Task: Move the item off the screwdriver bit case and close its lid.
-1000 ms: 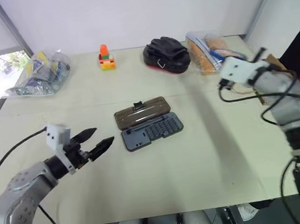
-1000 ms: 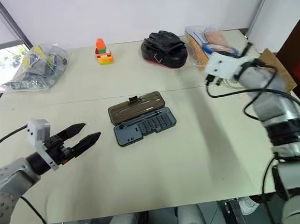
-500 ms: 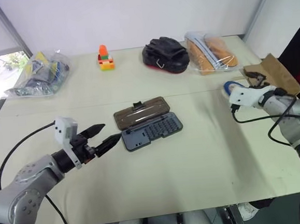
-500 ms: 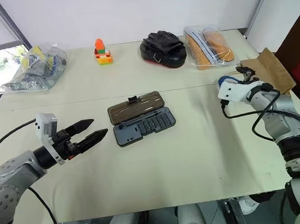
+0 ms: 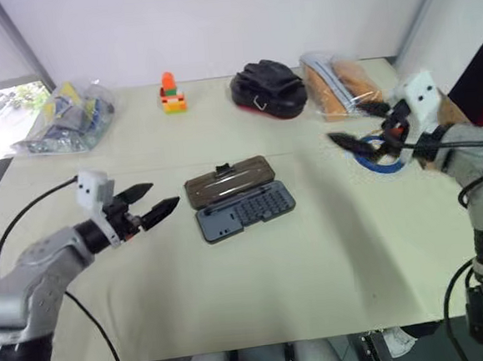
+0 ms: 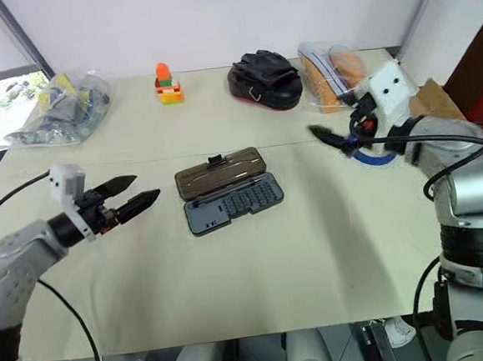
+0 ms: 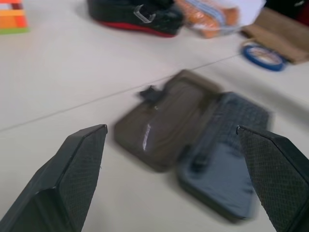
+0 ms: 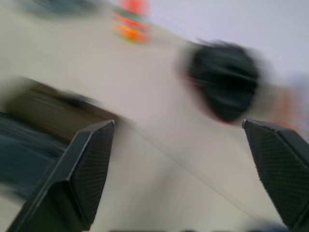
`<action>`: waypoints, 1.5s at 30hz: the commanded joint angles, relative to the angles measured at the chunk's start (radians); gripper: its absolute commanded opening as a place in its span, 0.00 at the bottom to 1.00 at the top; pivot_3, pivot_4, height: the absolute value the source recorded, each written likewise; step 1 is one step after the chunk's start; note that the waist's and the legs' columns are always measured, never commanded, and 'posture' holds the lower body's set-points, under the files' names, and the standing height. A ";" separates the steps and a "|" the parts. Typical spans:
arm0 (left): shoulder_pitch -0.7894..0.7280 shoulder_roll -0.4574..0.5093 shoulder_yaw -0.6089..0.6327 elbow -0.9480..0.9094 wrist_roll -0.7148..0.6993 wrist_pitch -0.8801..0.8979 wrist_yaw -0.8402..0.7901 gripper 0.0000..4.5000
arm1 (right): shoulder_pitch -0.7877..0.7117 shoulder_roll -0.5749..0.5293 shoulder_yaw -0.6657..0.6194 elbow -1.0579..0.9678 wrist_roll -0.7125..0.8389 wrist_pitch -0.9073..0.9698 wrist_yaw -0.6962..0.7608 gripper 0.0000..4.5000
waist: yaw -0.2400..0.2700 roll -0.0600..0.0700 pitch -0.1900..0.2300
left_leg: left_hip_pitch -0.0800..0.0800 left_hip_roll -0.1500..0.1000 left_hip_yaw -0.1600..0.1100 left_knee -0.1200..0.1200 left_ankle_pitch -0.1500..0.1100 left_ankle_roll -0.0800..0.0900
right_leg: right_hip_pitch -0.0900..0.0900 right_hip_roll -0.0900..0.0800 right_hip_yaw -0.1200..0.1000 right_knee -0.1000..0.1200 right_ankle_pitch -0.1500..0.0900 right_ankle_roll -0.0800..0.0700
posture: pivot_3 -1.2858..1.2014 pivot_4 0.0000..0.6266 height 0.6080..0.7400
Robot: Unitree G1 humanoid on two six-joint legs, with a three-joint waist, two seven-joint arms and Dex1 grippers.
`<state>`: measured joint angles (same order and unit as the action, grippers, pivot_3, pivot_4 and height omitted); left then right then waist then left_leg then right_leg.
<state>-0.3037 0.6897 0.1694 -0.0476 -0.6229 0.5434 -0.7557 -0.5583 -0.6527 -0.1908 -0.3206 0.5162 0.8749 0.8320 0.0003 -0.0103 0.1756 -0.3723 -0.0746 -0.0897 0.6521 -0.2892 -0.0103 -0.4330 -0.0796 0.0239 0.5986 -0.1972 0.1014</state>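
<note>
The screwdriver bit case lies open mid-table, nothing resting on it. Its smoky-brown lid is folded flat on the far side, latch tab outward. The item, a blue tape ring, lies flat on the table well to the right of the case, also seen as the ring in the left wrist view. My right gripper hovers open just above and left of the ring, pointing toward the case. My left gripper is open a short way left of the case, aimed at it, with the lid ahead between its fingers.
Along the far edge sit a clear bag of items, a small orange block stack, a black pouch and a clear bag with orange contents. A brown paper bag lies at the right edge.
The right gripper opened and let the tape ring go on the table's right side, then swung round to point left. The left gripper moved toward the far side of the table.
</note>
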 commanded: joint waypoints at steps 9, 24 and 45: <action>-0.600 -0.111 -0.240 0.970 0.409 -0.527 -0.314 1.00 | 0.042 0.060 0.096 -0.175 0.111 0.067 -0.101 0.98 | 0.012 -0.001 0.000 | -0.004 -0.002 0.002 0.001 -0.001 0.001 | -0.003 -0.002 0.000 -0.001 0.003 0.005 | 0.52 0.24 1.00; -0.782 -0.252 -0.325 1.381 0.709 -0.659 -0.264 0.49 | 0.214 0.092 -0.004 -0.370 0.174 0.114 -0.346 1.00 | 0.005 -0.002 -0.001 | -0.004 -0.002 0.003 0.003 -0.002 0.004 | -0.004 -0.001 0.001 0.002 0.004 0.006 | 0.52 0.24 1.00; -0.773 -0.188 -0.458 1.312 0.891 -1.235 -0.504 0.01 | 0.253 0.015 -0.021 -0.328 0.217 0.086 -0.337 1.00 | 0.010 -0.002 -0.002 | -0.004 -0.002 0.003 0.010 -0.004 0.008 | -0.001 -0.001 0.001 0.003 0.004 0.007 | 0.52 0.24 1.00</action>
<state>-1.0843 0.4827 -0.2626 1.2842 0.2426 -0.6048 -1.1957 -0.3069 -0.6194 -0.1863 -0.6402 0.7196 0.9838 0.4809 0.0098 -0.0121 0.1738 -0.3759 -0.0762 -0.0871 0.6617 -0.2937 -0.0024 -0.4337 -0.0808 0.0251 0.6012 -0.1934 0.1084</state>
